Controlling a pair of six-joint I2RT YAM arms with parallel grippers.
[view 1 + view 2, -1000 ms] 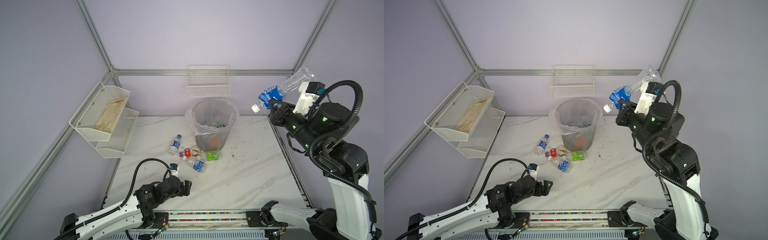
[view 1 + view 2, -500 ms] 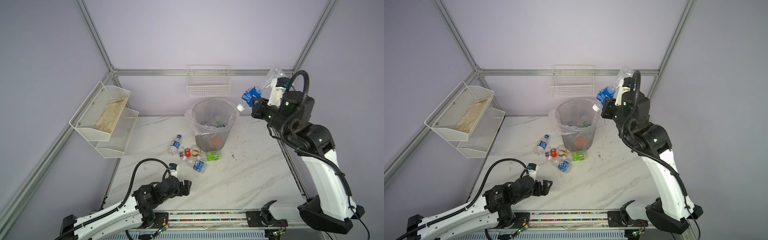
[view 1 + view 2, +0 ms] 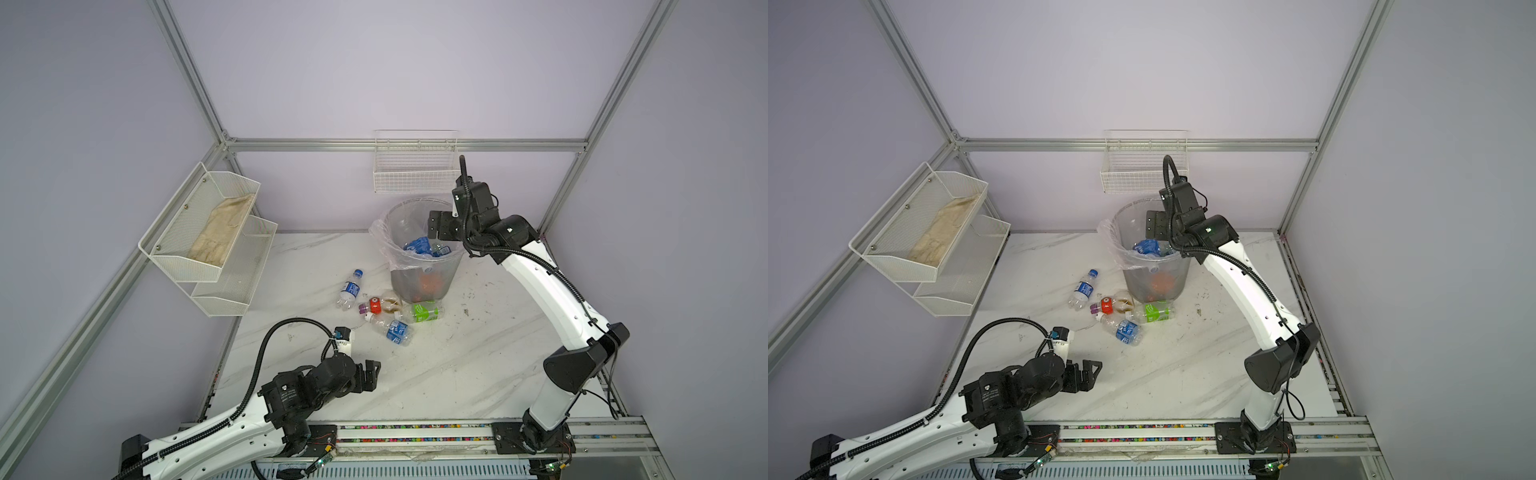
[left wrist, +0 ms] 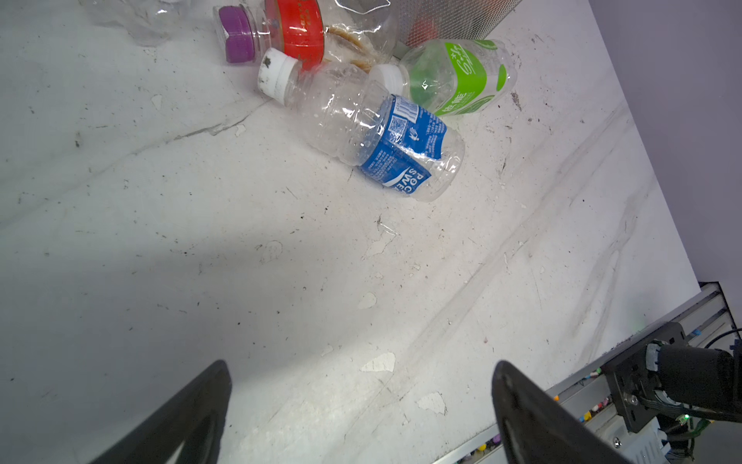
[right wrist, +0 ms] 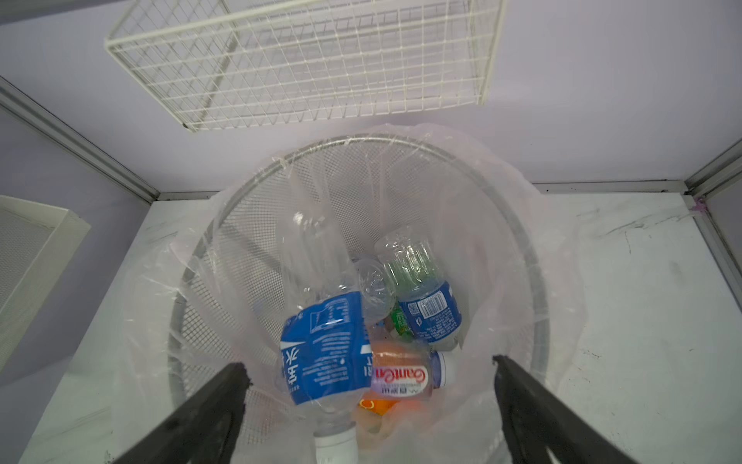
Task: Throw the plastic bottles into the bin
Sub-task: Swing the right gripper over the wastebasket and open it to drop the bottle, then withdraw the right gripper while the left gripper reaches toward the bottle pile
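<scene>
Swinging in from the right wall, the right gripper (image 3: 437, 226) now hangs over the bin (image 3: 424, 282) with its jaws spread wide. The blue-labelled bottle (image 5: 325, 353) it carried lies loose inside, atop others blurred by the liner (image 3: 380, 232). Its arm hides the bin's right rim. Several plastic bottles (image 3: 386, 309) crowd the bin's foot. The left gripper (image 4: 360, 363), also spread, hovers over bare tabletop (image 3: 457, 374) nearby.

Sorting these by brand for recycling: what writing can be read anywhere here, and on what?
"POC" and "SWE", cut off: blue-labelled clear bottle lying outside the bin.
"水", likely, among other Chinese characters: big blue-labelled bottle inside the bin.
Pink-labelled bottle beside it: red script, upside down, not surely readable.
Green-labelled bottle: stylised white writing, unreadable.
Fine print and barcodes: too small.
</scene>
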